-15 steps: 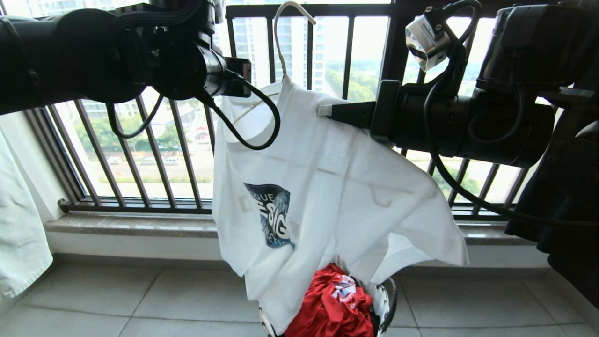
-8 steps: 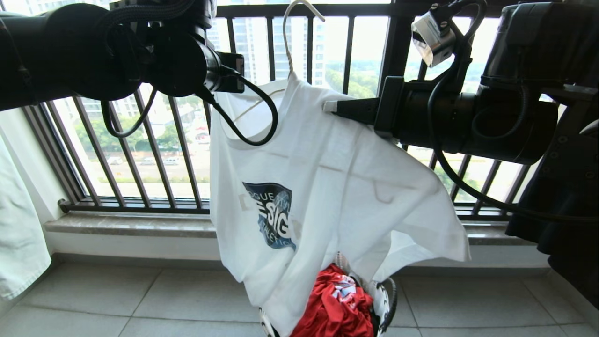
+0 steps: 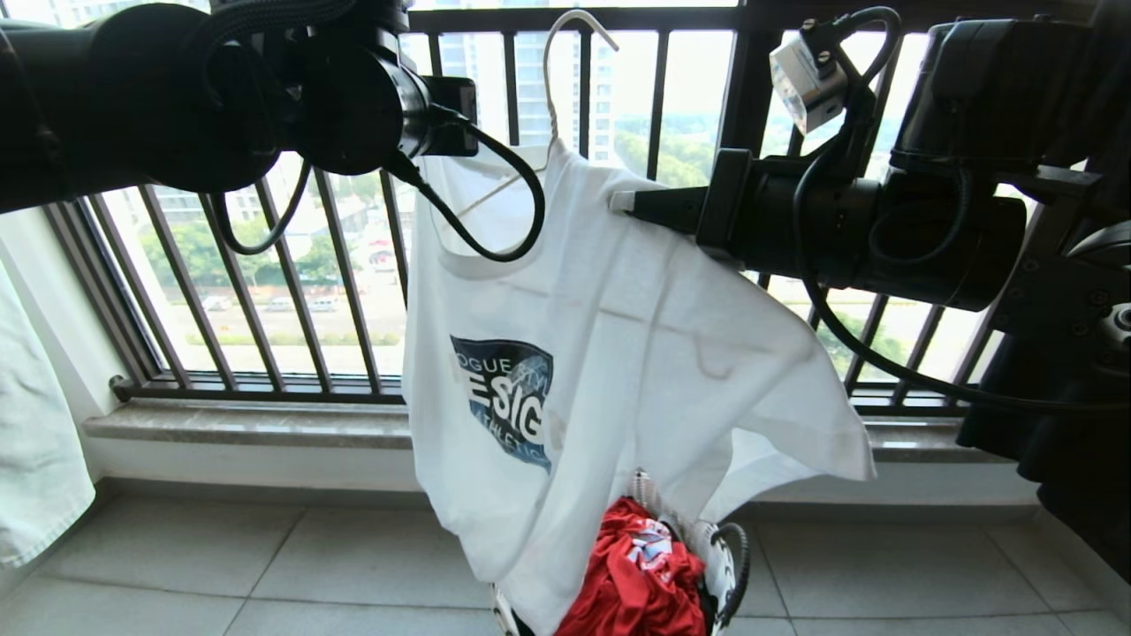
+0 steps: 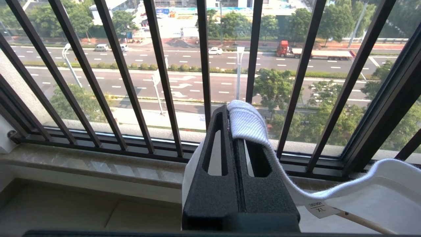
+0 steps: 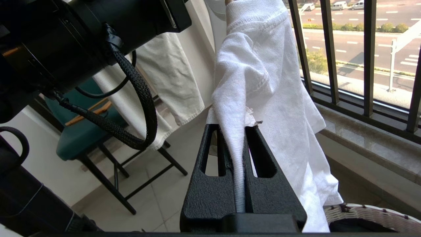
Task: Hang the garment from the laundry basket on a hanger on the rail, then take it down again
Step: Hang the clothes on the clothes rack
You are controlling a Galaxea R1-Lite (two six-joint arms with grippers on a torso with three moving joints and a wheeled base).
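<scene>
Both arms are up in front of the black window railing point(image 3: 353, 291), holding the white T-shirt point(image 3: 618, 353) between them in the air. The left gripper point(image 4: 230, 112) has its jaws pressed together on the ribbed collar, with the white band of the neckline draped over the fingertips and the size label hanging just beside them. The right gripper point(image 5: 237, 128) has its jaws clamped on a bunched fold of the shirt at the shoulder, the cloth squeezed into the slot between its fingers.

The cream wire hanger point(image 3: 550, 79) is inside the shirt; its long hook rises out of the neck opening in front of the railing bars, and one thin arm of it shows through the open collar. From here the hook looks free, catching on nothing I can see.

The shirt hangs crooked, the blue chest logo point(image 3: 504, 397) facing the room, its lower hem trailing down to the laundry basket point(image 3: 729, 565) on the tiled floor. A red garment point(image 3: 632, 574) sits heaped in the basket, partly covered by the hem. A pale garment point(image 3: 35, 442) hangs at the far left by the wall
</scene>
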